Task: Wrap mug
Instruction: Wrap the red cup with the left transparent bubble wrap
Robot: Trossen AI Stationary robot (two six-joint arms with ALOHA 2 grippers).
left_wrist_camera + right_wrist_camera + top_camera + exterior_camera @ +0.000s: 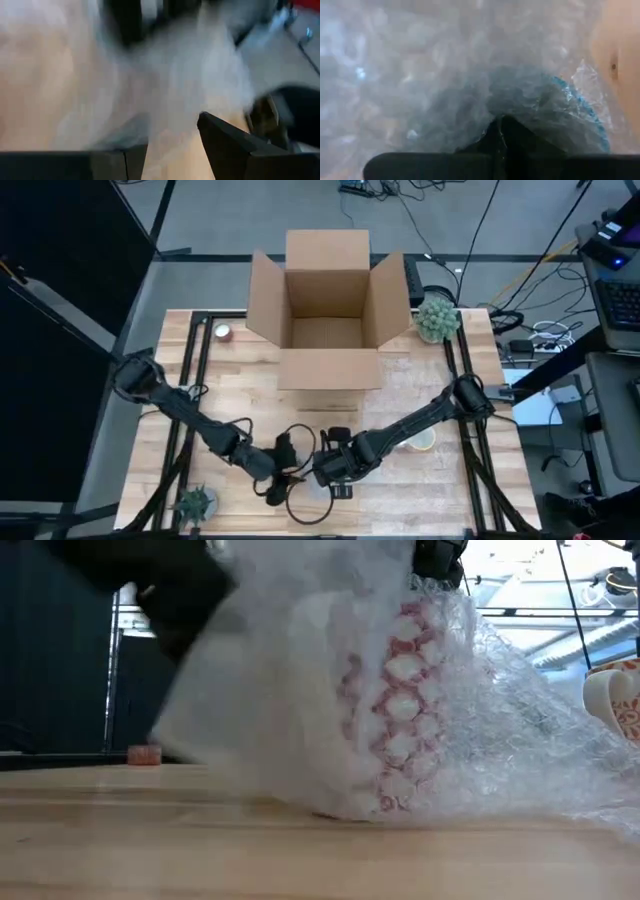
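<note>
- The mug (385,710), red and white patterned, stood at the middle of the low view, partly swathed in wrap (480,740) that trailed off to the lower right of that frame over the counter (200,850).
- In the high view both hands met at the lower centre: the left hand (280,465) just left of the right hand (335,470).
- The right hand looked clenched on the wrap, its fingers (502,135) meeting under the film in its wrist view.
- The left hand's fingers (220,135) stood apart, released, with wrap blurred ahead of them.
- Risk: with only one pinch on the film, a pull could tip or drag the mug rather than fold the wrap round it.
- Risk: the loose tail could spring back open if the right hand let go before the left one took hold.
- A second mug (615,700) at the right edge sat near the trailing film and might get snagged.
</note>
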